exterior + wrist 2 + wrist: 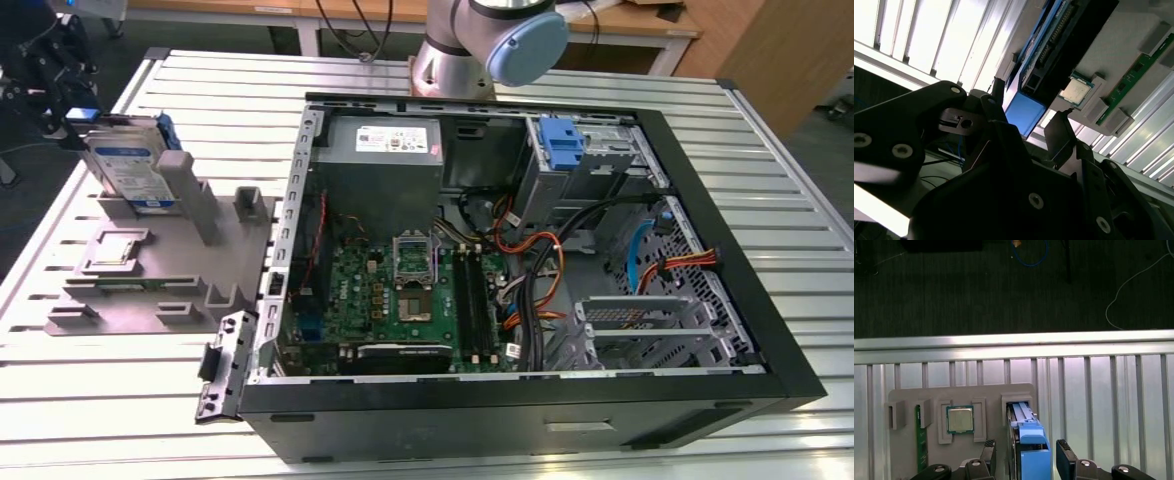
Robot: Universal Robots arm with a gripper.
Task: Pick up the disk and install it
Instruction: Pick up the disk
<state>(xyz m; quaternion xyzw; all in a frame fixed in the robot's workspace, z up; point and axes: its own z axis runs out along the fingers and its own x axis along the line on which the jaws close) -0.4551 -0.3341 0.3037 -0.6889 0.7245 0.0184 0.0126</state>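
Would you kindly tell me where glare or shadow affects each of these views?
Exterior view: even light, mild sheen on the table; second wrist view: the hand is a dark backlit shape against blown-out table slats, while the blue carrier of the disk is well lit; first wrist view: the table's edge rail glares, and the floor beyond is very dark.

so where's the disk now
The disk stands upright in the grey holder at the exterior view's left, beside the computer case; the first wrist view shows the end effector straddling it.
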